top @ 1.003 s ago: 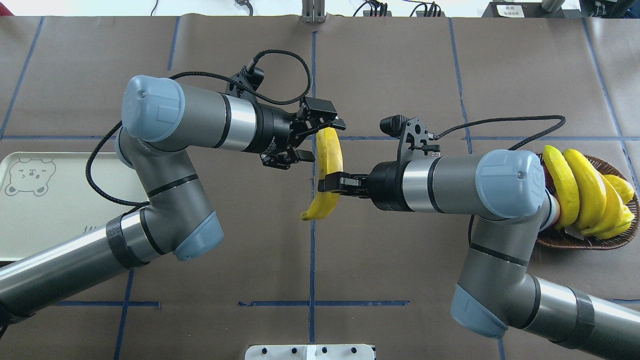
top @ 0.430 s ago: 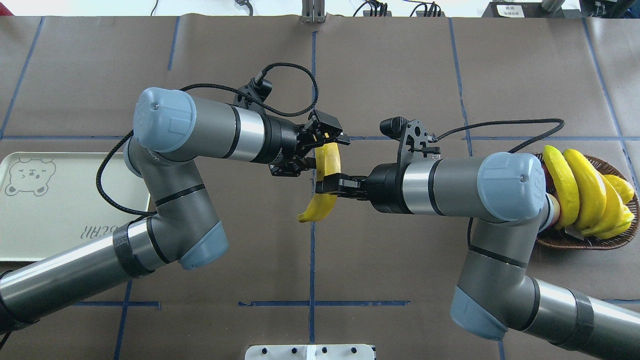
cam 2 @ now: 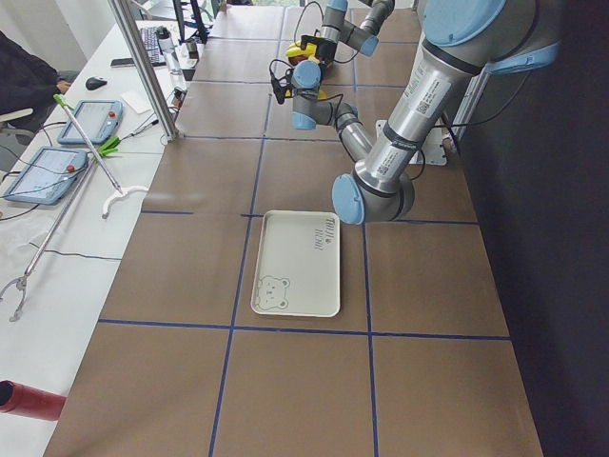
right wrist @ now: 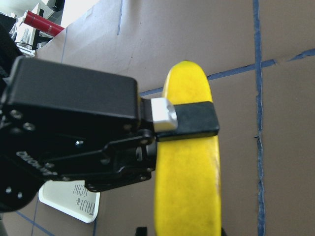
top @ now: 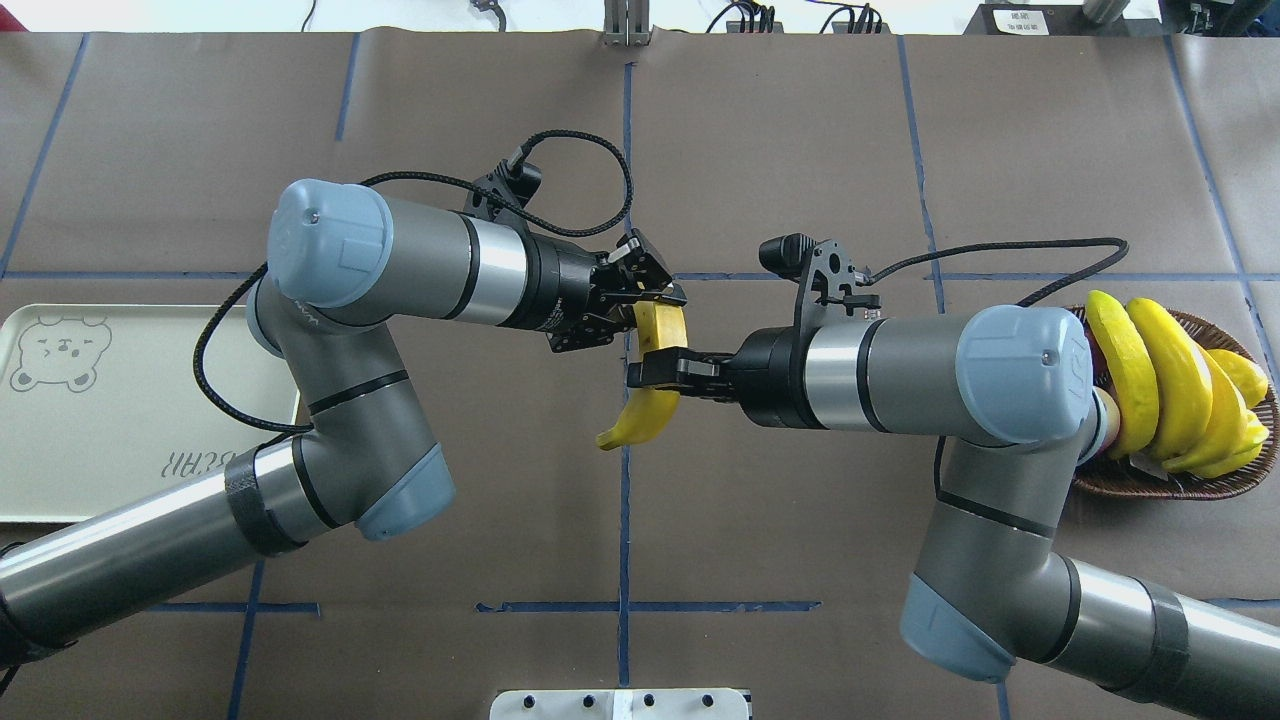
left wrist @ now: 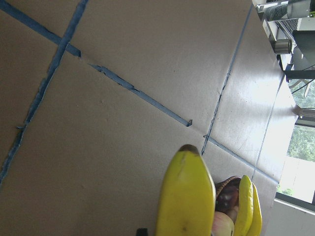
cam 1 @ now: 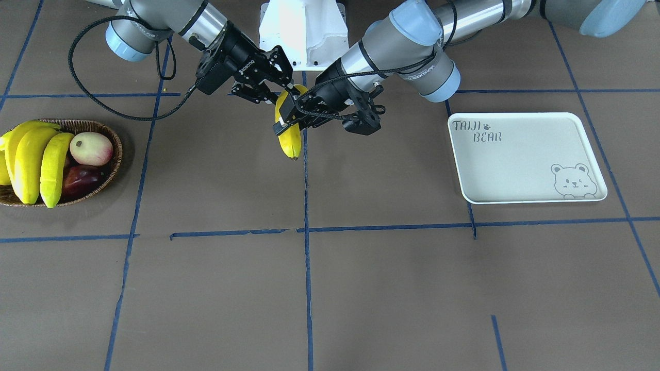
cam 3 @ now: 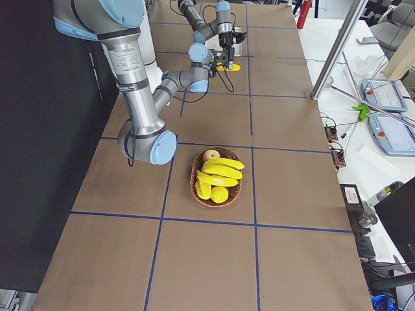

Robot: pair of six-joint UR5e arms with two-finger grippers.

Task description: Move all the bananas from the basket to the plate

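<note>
A yellow banana [top: 640, 415] hangs in mid-air over the table's middle, held between both grippers. My right gripper [top: 655, 370] is shut on its middle. My left gripper [top: 650, 318] is shut on its upper end; one of its fingers [right wrist: 194, 120] lies across the banana [right wrist: 187, 196] in the right wrist view. The banana also shows in the front view [cam 1: 291, 144] and the left wrist view [left wrist: 187, 196]. Three more bananas [top: 1180, 390] lie in the wicker basket [top: 1150, 485] at the right. The white plate [top: 100, 440] lies at the left with nothing on it.
The basket [cam 1: 116, 149] also holds a pink-yellow round fruit [cam 1: 91, 148], a dark red fruit [cam 1: 80, 178] and a plump yellow fruit [top: 1240, 375]. Blue tape lines cross the brown table. A white mount [top: 620, 703] sits at the near edge.
My left gripper has moved in from the left and closed its fingers on the banana's upper end. The right gripper has kept its hold and shifted slightly.
</note>
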